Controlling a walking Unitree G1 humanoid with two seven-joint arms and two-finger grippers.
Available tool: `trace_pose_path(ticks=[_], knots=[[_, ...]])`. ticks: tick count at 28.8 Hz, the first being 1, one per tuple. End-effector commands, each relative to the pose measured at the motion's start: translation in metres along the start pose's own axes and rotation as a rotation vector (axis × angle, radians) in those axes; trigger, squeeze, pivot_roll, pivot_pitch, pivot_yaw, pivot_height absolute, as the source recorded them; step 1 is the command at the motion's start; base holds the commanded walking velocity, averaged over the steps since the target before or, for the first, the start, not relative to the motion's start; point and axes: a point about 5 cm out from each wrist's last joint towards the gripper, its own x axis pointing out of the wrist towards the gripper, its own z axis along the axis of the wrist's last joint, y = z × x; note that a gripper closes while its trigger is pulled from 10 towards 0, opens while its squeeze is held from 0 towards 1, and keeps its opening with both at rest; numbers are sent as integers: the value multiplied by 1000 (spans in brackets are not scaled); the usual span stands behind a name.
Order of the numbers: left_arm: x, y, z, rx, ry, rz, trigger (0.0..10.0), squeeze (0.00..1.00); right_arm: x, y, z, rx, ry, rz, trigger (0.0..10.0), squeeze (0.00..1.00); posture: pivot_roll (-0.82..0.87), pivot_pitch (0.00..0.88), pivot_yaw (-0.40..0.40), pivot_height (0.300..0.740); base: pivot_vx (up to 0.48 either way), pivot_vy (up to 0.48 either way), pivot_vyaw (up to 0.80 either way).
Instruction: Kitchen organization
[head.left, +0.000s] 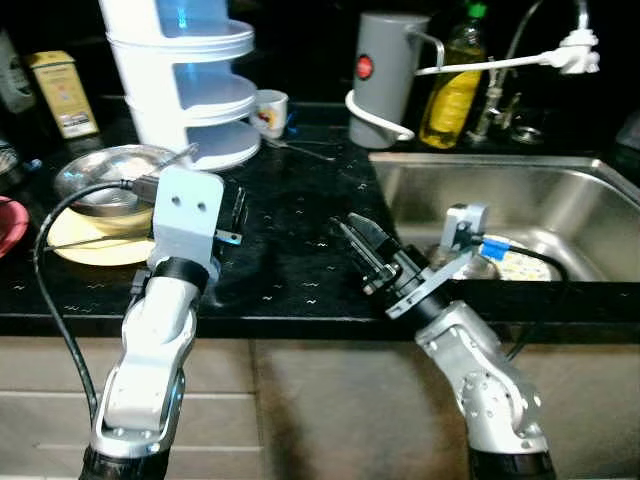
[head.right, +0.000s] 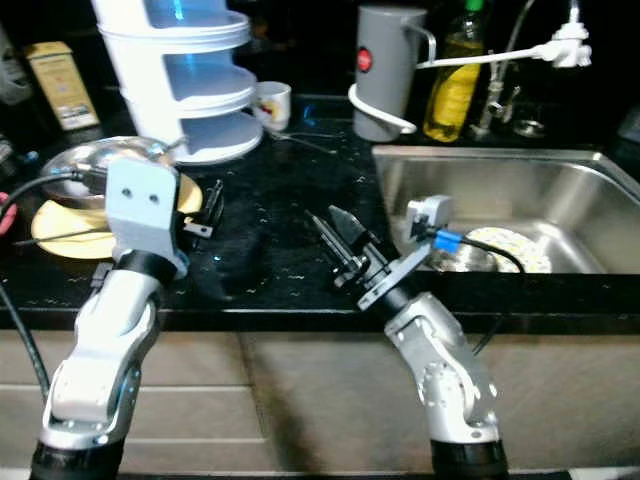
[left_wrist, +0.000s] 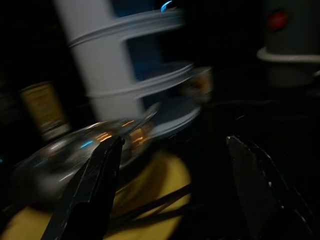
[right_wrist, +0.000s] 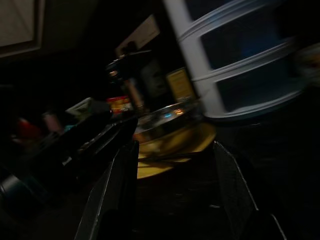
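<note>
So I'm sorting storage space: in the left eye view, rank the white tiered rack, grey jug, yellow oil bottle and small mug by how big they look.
1. white tiered rack
2. grey jug
3. yellow oil bottle, slimmer than the jug, though partly hidden
4. small mug

both silver arms reach up and forward from the lower edge of the head view, elbows bent. the left arm (head.left: 150, 350) rises almost straight, its grey wrist block facing the camera, with a black cable looping off it; the left hand (left_wrist: 170, 195) has its two black fingers spread wide with nothing between them. the right arm (head.left: 480, 380) leans in toward the middle, and the right hand (head.left: 362, 245) points up and to the left, fingers parted and empty.
</note>
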Motion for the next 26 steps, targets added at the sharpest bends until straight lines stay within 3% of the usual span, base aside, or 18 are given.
trace_pose_path(ticks=[1, 9, 15, 21, 26], knots=[[-2, 1, -2, 3, 10, 8, 10000, 0, -2, -2, 0, -11, 4, -17, 10000, 0, -44, 0, -44, 740, 0, 334, 0], [5, 15, 3, 24, -18, 40, 10000, 0, -2, -2, 0, -11, 3, -19, 10000, 0, -47, 0, -43, 740, 0, 42, 0], [5, 17, 2, 35, -14, 31, 10000, 0, -2, -2, 0, -11, 4, -19, 10000, 0, -49, 0, -43, 740, 0, 0, 0], [6, 16, 1, 27, -6, 22, 10000, 0, -2, -2, 0, -10, 6, -18, 10000, 0, -48, 0, -44, 740, 0, -454, 0], [8, 20, 4, 27, -23, 41, 10000, 0, -3, -2, 0, -11, 7, -17, 10000, 0, -47, 0, -47, 740, 0, -114, 0]])
